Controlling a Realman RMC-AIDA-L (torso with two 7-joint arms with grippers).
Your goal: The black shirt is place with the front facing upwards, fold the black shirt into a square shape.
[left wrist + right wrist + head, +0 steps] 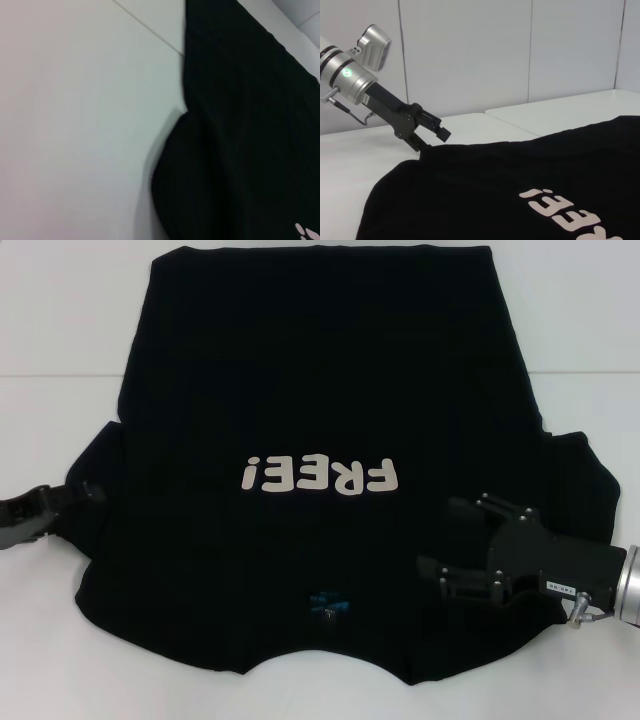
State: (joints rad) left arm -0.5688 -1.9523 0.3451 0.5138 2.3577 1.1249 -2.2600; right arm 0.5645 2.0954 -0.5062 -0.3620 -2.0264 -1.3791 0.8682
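Observation:
The black shirt [320, 380] lies spread flat on the white table, front up, with its cream "FREE!" lettering [320, 476] and a small blue mark [328, 602] by the collar at the near edge. My left gripper [88, 495] is at the outer edge of the left sleeve; in the right wrist view the left gripper [432, 140] has its fingers apart at the sleeve's edge. My right gripper [450, 538] hovers open over the shirt beside its right sleeve. The left wrist view shows the shirt's sleeve and side and bare table.
The white table [60, 340] shows bare on both sides of the shirt and has a thin seam line [60, 377] running across it. Grey wall panels [470, 50] stand behind the table.

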